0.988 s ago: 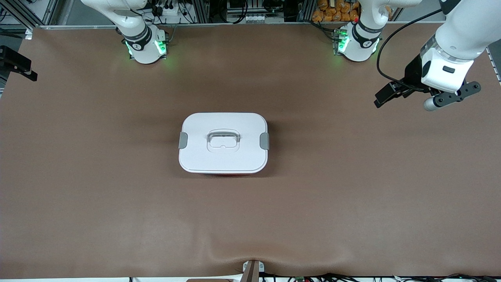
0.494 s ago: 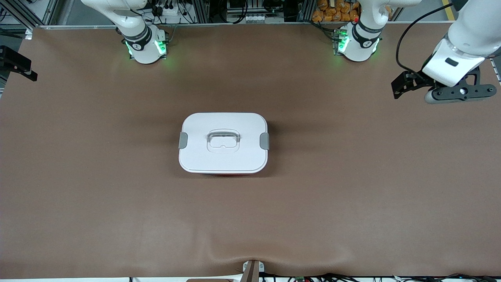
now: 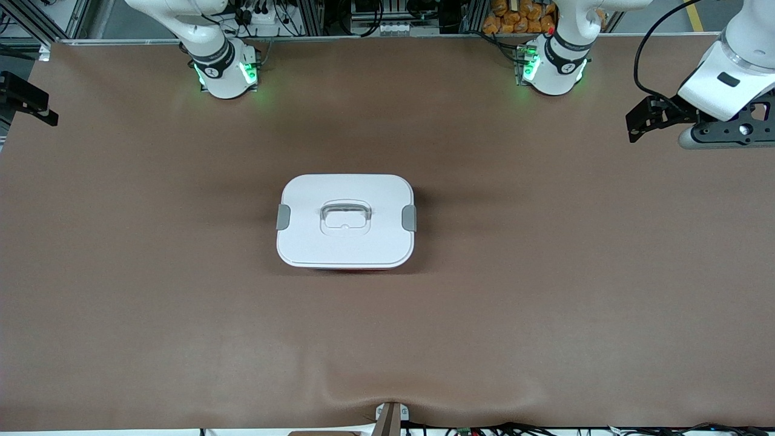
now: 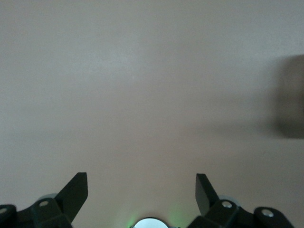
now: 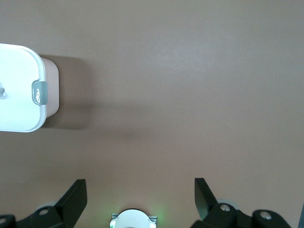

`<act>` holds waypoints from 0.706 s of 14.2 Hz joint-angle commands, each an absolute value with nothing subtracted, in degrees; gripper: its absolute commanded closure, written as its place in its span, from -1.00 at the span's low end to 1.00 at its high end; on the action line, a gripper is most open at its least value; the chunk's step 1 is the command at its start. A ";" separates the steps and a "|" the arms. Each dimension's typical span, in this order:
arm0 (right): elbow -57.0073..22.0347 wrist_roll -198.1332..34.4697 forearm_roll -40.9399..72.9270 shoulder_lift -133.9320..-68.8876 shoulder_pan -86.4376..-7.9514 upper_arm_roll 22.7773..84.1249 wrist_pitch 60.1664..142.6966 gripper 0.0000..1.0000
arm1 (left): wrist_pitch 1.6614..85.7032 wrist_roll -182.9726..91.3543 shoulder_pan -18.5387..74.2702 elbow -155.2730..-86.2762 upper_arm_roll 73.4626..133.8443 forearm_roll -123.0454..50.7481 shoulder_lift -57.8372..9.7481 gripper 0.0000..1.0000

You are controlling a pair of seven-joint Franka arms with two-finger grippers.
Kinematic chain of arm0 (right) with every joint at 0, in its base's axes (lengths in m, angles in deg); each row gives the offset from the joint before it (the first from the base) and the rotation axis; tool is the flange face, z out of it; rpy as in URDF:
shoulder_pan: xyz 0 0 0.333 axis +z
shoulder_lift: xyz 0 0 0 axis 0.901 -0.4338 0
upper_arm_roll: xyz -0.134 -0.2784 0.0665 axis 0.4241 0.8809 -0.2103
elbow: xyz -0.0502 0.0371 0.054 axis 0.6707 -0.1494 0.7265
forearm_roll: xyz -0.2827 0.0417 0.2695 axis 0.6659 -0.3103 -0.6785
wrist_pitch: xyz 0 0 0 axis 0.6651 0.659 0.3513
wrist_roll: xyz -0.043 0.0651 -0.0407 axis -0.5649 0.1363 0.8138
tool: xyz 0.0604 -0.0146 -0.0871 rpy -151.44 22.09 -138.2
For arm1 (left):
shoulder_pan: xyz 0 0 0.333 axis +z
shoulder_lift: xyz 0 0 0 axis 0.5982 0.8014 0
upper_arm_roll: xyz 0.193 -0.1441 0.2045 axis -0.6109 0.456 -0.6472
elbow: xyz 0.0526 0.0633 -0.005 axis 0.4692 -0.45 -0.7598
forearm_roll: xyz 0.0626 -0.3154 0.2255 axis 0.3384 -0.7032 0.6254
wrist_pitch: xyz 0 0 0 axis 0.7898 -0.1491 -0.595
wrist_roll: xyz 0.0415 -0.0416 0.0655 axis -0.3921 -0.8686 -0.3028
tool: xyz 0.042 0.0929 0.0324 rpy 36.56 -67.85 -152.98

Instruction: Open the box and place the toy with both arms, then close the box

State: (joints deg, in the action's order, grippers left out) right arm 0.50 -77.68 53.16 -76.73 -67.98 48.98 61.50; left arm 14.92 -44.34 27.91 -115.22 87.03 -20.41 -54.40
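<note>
My left gripper (image 4: 141, 187) is hanging with its two black fingers (image 4: 76, 192) spread wide and nothing between them, looking down at bare brown table (image 3: 545, 290). In the front view that gripper (image 3: 723, 130) is sitting at the edge of the frame, up over the table's left-arm end, well apart from the box (image 3: 346, 220).

My right gripper (image 5: 140, 190) is also standing with its fingers (image 5: 75, 194) fully apart and gripping nothing. Its wrist camera is looking down on brown tabletop, with one end of the box (image 5: 23, 88) showing at the side of that view. Only a dark piece of hardware at the frame's edge, at the right arm's end of the table, is showing in the front view, and I cannot tell whether it is this gripper.

The box is sitting flat in the middle of the table, roughly midway between my two green-lit bases (image 3: 227, 72) and nearer the front camera than both. Its white lid (image 3: 315, 200) is lying on it, the clear handle (image 3: 346, 213) is resting in its recess, and a grey clip (image 3: 409, 218) is sitting at each short end. In the right wrist view one clip (image 5: 40, 92) is lying down against the pink wall (image 5: 51, 90) of the tub.
</note>
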 commanded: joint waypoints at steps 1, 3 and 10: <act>0.32 -77.28 53.28 -76.36 -68.95 48.35 61.22 -1.00 | 11.43 -46.27 28.39 -111.24 87.17 -21.18 -51.78 -1.00; 0.32 -77.28 53.28 -76.45 -68.95 48.44 61.22 -1.00 | 8.80 -48.21 28.74 -112.02 87.26 -21.35 -52.47 -1.00; 0.32 -77.28 53.28 -76.45 -68.95 48.44 61.22 -1.00 | 12.83 -46.64 35.22 -114.40 92.07 -23.47 -53.97 -1.00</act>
State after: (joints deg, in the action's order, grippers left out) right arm 0.49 -77.68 53.16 -76.78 -67.99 49.04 61.50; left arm 11.61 -46.86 31.63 -113.68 88.29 -22.73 -53.27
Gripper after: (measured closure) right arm 0.000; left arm 0.000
